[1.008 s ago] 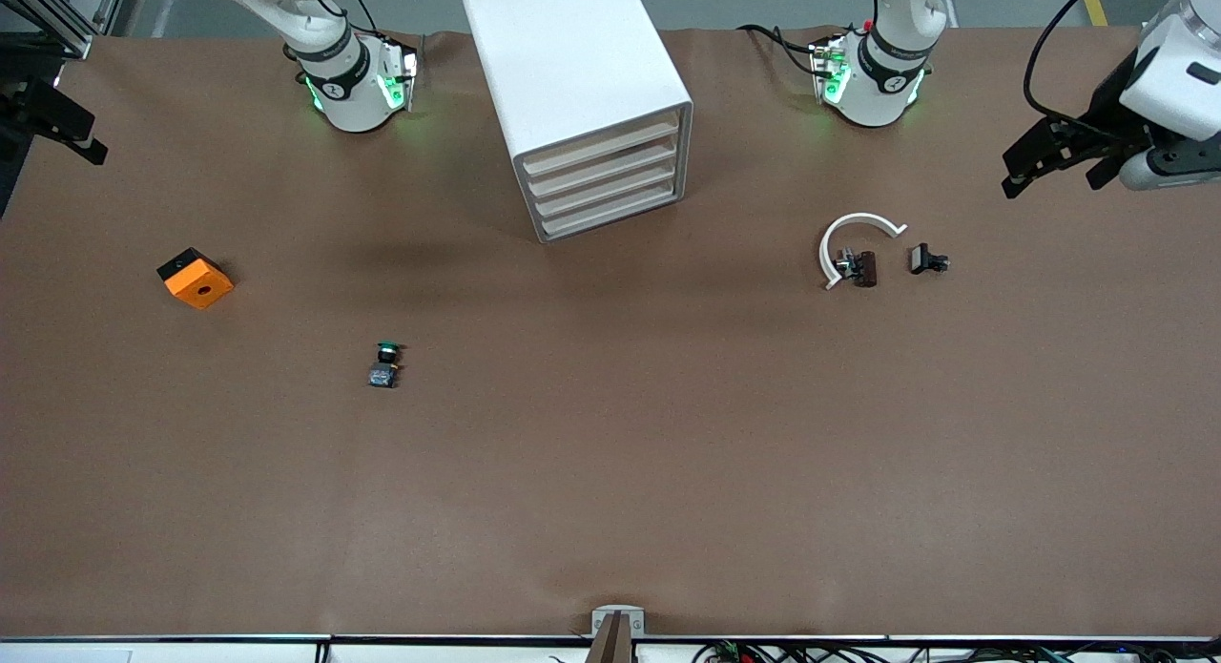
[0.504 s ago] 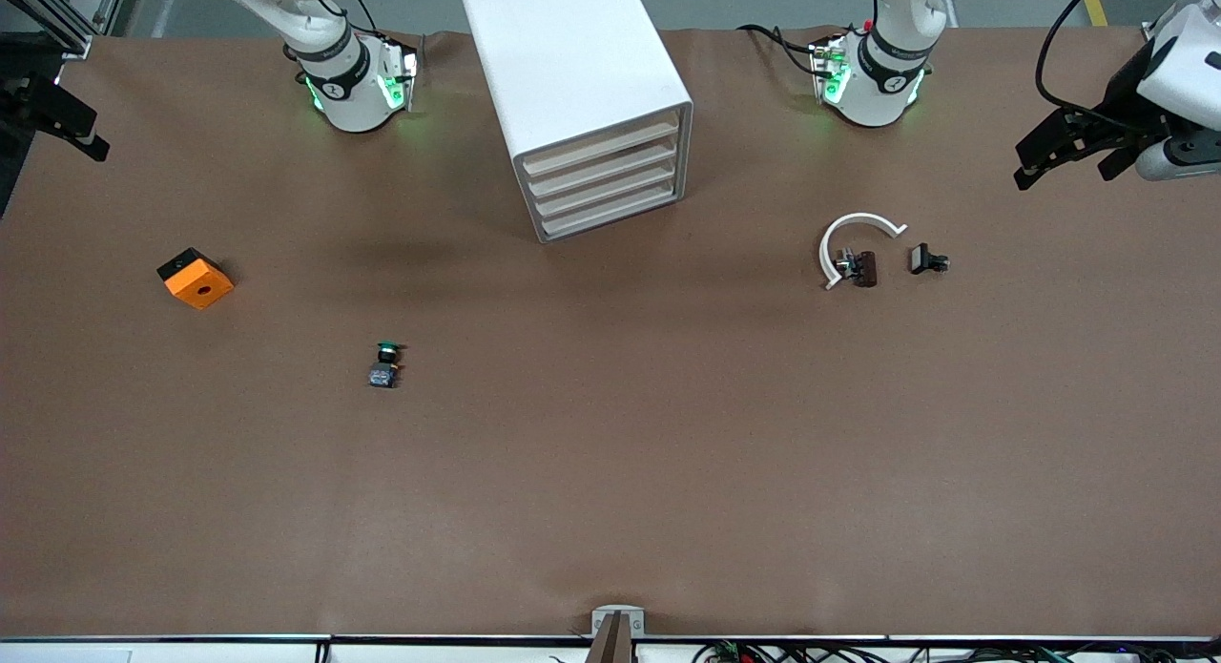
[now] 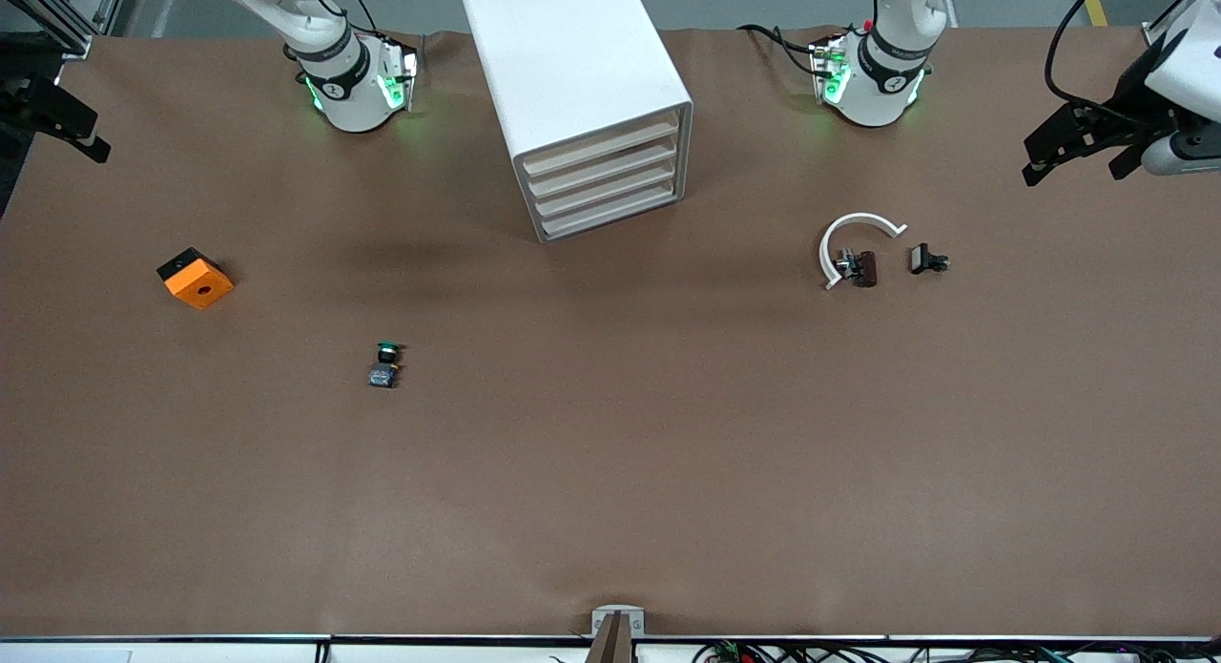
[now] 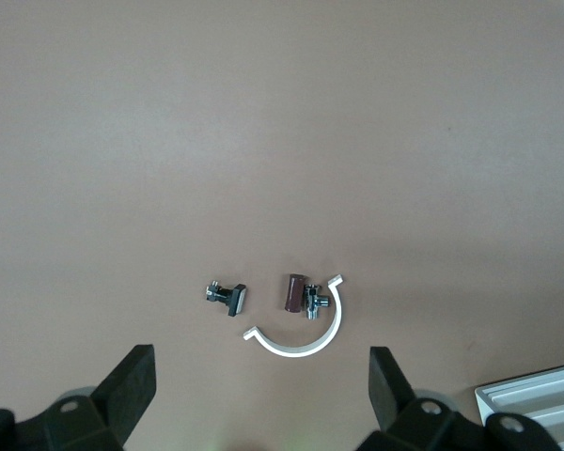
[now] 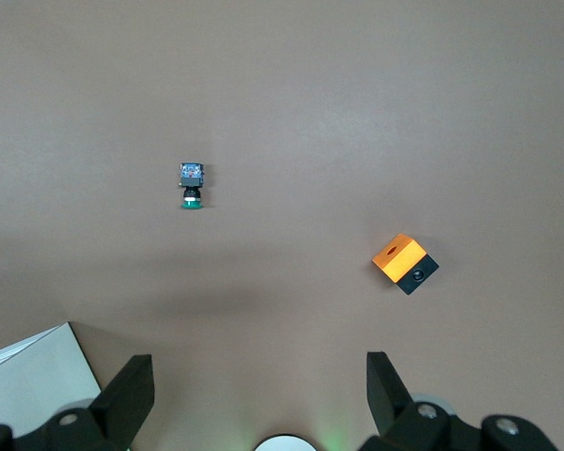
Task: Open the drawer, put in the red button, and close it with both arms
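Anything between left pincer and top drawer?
Nothing visible: the open left pincer hangs over the left arm's table end, and the white curved ring lies nearer the camera than the closed cream top drawer. Right pincer waits open.

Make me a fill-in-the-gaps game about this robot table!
The white cabinet has ____ drawers, all shut.
The button lying on the table has a ____ cap.
The block toward the right arm's end of the table is ____ on top.
The left gripper has its fingers ____.
Missing words: four, green, orange, open.
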`<act>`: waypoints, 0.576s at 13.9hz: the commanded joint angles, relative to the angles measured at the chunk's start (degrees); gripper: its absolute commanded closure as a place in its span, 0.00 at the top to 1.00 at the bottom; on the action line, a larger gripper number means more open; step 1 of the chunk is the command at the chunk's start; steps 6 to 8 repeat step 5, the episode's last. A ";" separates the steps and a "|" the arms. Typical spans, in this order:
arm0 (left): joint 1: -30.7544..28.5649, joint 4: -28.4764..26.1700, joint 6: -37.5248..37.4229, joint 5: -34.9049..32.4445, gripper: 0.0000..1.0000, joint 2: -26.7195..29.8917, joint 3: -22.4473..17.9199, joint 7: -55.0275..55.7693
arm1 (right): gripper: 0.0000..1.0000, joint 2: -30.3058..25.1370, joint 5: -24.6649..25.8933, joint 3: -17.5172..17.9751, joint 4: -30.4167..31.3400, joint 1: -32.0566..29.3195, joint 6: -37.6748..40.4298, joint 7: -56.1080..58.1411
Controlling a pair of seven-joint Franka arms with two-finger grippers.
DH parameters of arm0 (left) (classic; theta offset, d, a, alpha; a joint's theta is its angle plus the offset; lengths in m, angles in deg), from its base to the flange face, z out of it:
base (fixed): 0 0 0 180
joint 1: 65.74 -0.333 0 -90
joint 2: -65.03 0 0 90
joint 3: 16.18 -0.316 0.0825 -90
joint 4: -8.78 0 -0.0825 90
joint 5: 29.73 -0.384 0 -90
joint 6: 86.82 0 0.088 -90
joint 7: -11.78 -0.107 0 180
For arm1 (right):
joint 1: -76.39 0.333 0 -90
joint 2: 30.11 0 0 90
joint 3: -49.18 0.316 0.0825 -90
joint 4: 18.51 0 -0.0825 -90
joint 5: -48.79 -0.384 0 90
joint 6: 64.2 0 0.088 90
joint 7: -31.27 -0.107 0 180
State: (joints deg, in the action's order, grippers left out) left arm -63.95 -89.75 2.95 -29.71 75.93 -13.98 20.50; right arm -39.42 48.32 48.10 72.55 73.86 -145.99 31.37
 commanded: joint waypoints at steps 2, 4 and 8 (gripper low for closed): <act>-0.74 4.58 -2.75 -0.65 1.00 -2.45 -0.10 -1.33 | 1.00 -1.50 -0.67 0.37 1.41 -0.37 -1.08 -0.98; -0.91 4.58 -2.84 -0.65 1.00 -2.54 -0.18 -1.16 | 1.00 -1.50 -0.67 0.37 1.41 -0.37 -1.17 -0.98; -0.82 4.58 -2.84 -0.65 1.00 -2.54 -0.18 -1.07 | 1.00 -1.50 -0.67 0.37 1.41 -0.37 -1.35 -0.89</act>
